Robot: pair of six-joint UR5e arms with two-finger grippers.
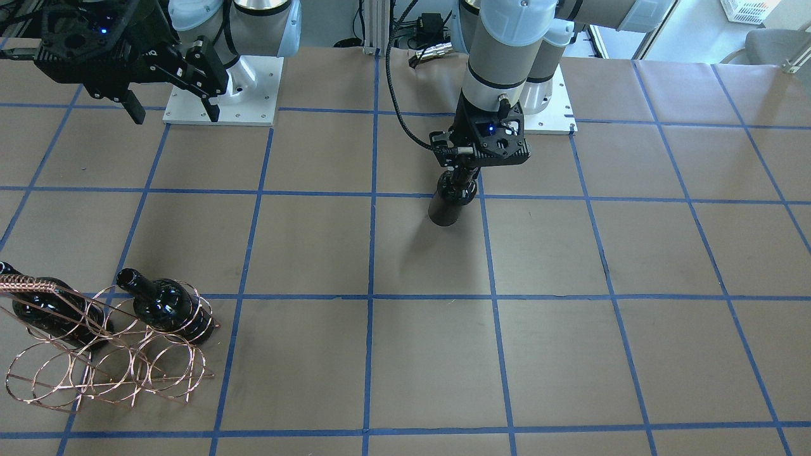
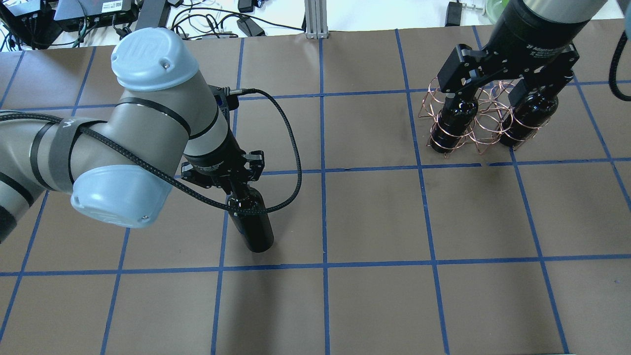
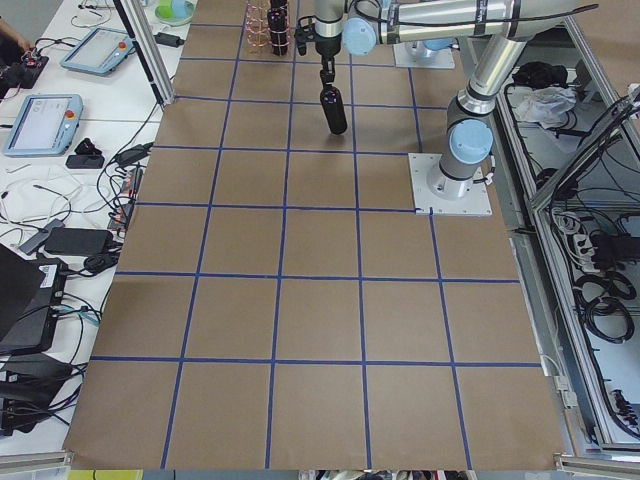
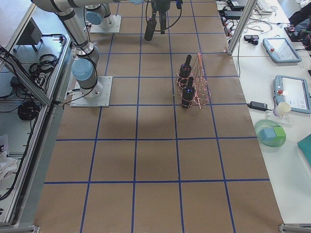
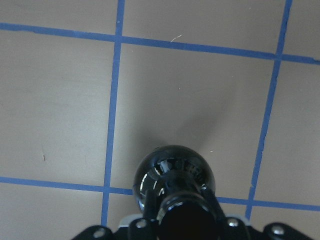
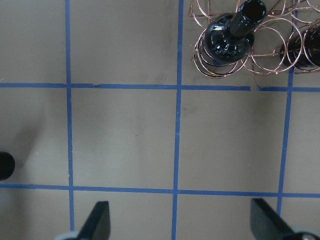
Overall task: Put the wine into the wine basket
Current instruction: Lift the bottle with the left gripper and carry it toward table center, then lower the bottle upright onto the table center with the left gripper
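Observation:
My left gripper (image 2: pixel 241 190) is shut on the neck of a near-black wine bottle (image 2: pixel 256 229) and holds it upright left of the table's middle; it also shows in the front view (image 1: pixel 448 206). I cannot tell if its base touches the table. The copper wire basket (image 2: pixel 485 116) stands at the far right with two alike bottles (image 2: pixel 453 121) (image 2: pixel 527 116) in its outer loops; the loops between them are empty. My right gripper (image 2: pixel 495 88) is open and empty, high above the basket. The right wrist view shows the basket (image 6: pixel 260 55) ahead of its fingertips (image 6: pixel 97 220).
The brown table (image 1: pixel 418 354) has a blue tape grid. The two arm bases (image 1: pixel 222 95) (image 1: pixel 551 107) are bolted at the robot's edge. A black cable (image 2: pixel 291 148) loops off my left wrist beside the held bottle.

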